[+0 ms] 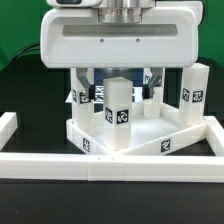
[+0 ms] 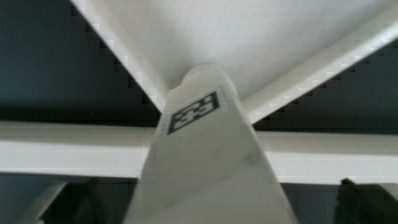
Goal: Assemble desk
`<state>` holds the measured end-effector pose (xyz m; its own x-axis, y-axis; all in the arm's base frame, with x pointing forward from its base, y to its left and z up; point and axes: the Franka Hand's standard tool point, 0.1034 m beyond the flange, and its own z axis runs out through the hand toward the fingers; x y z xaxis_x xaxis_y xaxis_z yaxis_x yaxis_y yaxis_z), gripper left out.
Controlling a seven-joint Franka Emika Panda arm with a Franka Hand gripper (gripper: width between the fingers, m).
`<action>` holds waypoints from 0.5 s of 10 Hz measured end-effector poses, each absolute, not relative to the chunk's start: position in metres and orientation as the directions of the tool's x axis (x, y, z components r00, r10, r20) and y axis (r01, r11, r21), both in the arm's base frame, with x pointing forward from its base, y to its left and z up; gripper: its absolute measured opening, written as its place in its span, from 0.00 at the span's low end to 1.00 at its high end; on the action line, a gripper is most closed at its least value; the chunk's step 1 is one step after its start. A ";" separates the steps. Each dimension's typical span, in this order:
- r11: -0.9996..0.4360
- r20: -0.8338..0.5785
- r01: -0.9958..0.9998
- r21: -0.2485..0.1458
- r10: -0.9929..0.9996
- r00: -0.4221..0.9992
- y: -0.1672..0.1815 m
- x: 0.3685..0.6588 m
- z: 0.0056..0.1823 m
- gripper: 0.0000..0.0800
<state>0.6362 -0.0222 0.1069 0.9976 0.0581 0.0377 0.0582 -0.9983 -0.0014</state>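
Observation:
The white desk top (image 1: 150, 135) lies turned cornerwise, its near corner against the front border wall. A white tagged leg (image 1: 118, 108) stands upright in that near corner socket. My gripper (image 1: 120, 85) hangs straight over this leg, its fingers either side of it with a gap to each, so it is open. In the wrist view the leg (image 2: 205, 150) fills the middle, with the desk top's corner (image 2: 231, 40) beyond it. My dark fingers (image 2: 80, 197) show apart from the leg's sides, the gripper (image 2: 210, 200) open around it. Other tagged legs stand at the left (image 1: 82, 95) and right (image 1: 195, 90).
A low white border wall (image 1: 60, 166) runs along the front, with side pieces at the exterior view's left (image 1: 8, 125) and right (image 1: 214, 135). It crosses the wrist view (image 2: 71, 150) behind the leg. The back of the desk shows below the gripper's body.

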 end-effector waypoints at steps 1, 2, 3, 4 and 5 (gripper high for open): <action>-0.993 0.035 0.119 0.012 0.119 0.992 -0.023 0.636 0.107 0.81; -0.989 0.035 0.147 0.023 0.148 0.988 -0.024 0.637 0.107 0.81; -0.973 0.030 0.228 0.033 0.229 0.973 -0.026 0.636 0.107 0.81; -0.960 0.026 0.276 0.038 0.277 0.961 -0.028 0.636 0.106 0.81; -0.959 0.024 0.281 0.038 0.282 0.959 -0.029 0.636 0.106 0.81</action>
<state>0.6357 -0.0286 0.1056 0.9592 0.2816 0.0242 0.2806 -0.9591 0.0382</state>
